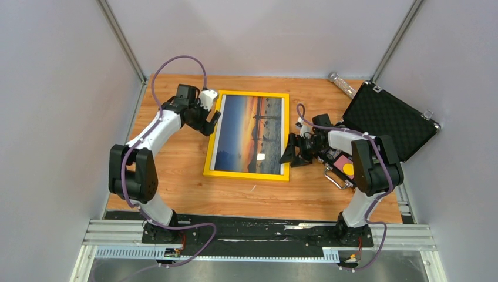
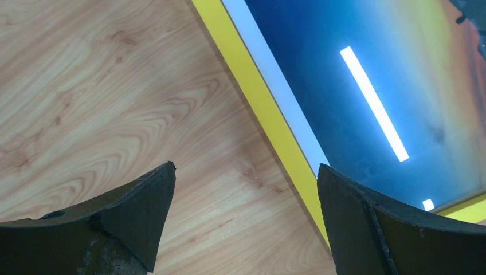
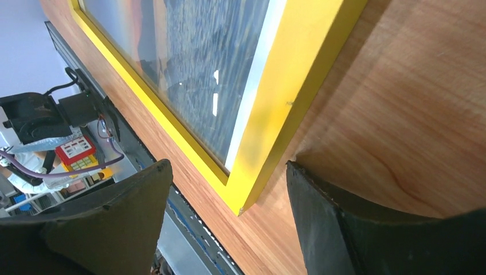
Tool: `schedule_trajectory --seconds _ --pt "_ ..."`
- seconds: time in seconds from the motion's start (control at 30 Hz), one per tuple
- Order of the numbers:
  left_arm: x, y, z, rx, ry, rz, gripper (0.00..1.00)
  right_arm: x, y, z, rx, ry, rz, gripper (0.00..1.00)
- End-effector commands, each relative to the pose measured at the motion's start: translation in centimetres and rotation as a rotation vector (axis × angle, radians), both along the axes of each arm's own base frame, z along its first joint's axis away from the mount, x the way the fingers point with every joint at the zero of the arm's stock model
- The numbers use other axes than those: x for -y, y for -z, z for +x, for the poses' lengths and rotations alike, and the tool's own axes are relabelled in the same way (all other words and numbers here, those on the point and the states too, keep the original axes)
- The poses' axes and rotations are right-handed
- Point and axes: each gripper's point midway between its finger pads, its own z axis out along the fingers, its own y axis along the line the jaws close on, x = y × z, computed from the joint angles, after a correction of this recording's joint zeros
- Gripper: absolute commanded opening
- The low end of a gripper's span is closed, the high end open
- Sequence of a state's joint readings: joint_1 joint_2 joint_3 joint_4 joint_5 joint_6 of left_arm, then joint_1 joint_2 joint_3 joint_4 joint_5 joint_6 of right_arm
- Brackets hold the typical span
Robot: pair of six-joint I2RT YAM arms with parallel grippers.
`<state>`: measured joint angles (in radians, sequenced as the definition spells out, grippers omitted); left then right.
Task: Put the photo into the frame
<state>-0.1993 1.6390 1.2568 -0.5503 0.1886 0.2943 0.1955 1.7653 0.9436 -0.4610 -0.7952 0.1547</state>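
The yellow frame (image 1: 246,174) lies flat in the middle of the wooden table with the photo (image 1: 249,132) inside it, picture side up. My left gripper (image 1: 210,122) hovers open by the frame's far left edge. In the left wrist view that gripper (image 2: 246,172) has one finger over bare wood and the other over the frame (image 2: 258,97) and the blue part of the photo (image 2: 321,69). My right gripper (image 1: 290,154) stands open beside the frame's right side. In the right wrist view its jaws (image 3: 224,169) straddle a corner of the frame (image 3: 286,97), with the photo (image 3: 189,63) beyond. Nothing is held.
An open black foam-lined case (image 1: 387,120) lies at the back right, close behind the right arm. A clear cylinder (image 1: 342,83) rests near the back wall. A pink and yellow item (image 1: 343,166) and a metal handle (image 1: 333,178) sit under the right arm. Grey walls enclose three sides.
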Motion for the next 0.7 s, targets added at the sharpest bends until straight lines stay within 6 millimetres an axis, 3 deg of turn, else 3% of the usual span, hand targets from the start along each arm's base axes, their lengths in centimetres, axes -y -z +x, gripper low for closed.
schedule_trajectory --seconds 0.0,0.07,0.1,0.13,0.23,0.37,0.5,0.67 --pt "-1.4 -1.2 2.6 0.047 -0.093 0.048 1.0 -1.0 0.0 -1.5 0.007 -0.097 -0.023 0.77" --pt "-1.9 -0.4 3.3 0.014 -0.146 0.068 1.0 -2.1 -0.2 -2.2 0.01 -0.145 -0.009 0.77" --pt "-1.9 1.1 3.4 -0.029 -0.158 0.078 1.0 -2.7 -0.3 -2.6 0.01 -0.168 0.0 0.77" --pt "-1.8 1.0 3.7 -0.044 -0.178 0.07 1.0 -3.3 -0.4 -3.0 0.013 -0.193 0.008 0.76" --pt "-1.4 4.0 4.1 -0.149 -0.207 0.069 1.0 -5.0 -0.8 -4.1 0.018 -0.264 0.038 0.76" --pt "-1.3 5.8 5.0 -0.237 -0.257 0.074 1.0 -7.7 -1.2 -5.2 0.027 -0.355 0.083 0.75" --pt "-1.8 5.6 6.1 -0.26 -0.33 0.044 1.0 -11.3 -1.5 -6.1 0.049 -0.446 0.134 0.75" --pt "-4.4 2.7 6.4 -0.182 -0.404 0.032 1.0 -17.0 -2.4 -6.3 0.122 -0.566 0.206 0.75"
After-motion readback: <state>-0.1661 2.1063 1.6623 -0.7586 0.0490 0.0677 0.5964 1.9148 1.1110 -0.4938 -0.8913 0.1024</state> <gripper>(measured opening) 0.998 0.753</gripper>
